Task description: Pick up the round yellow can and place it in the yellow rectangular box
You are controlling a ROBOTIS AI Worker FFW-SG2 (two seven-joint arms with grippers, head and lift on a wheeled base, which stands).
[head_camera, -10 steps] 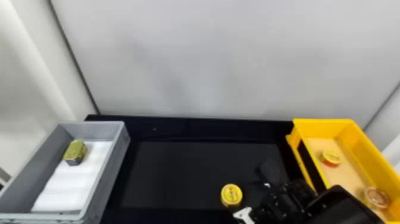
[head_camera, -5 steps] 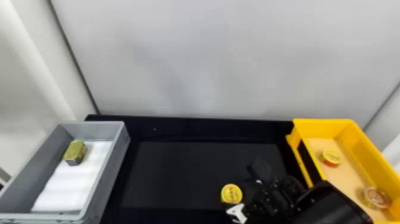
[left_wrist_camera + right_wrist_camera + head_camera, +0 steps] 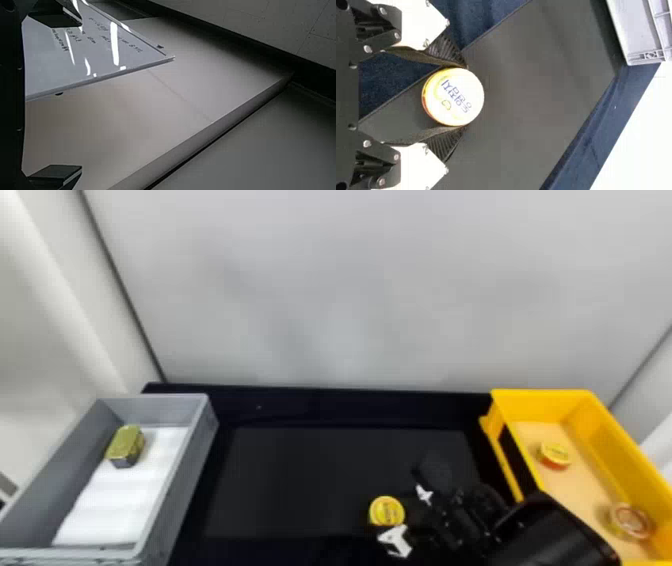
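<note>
Black tabletop (image 3: 325,480) lies before us, the yellow rectangular box (image 3: 540,402) at its right side. Our left gripper (image 3: 81,98) is spread wide. With our right gripper (image 3: 392,513) we pinch the round yellow can (image 3: 385,510) from both sides, outside the box, near the tabletop's front.

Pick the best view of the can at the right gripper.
Right wrist view: the round yellow can is large, its lid whole, between the jaws of the right gripper. The head view shows its yellow lid, small.
</note>
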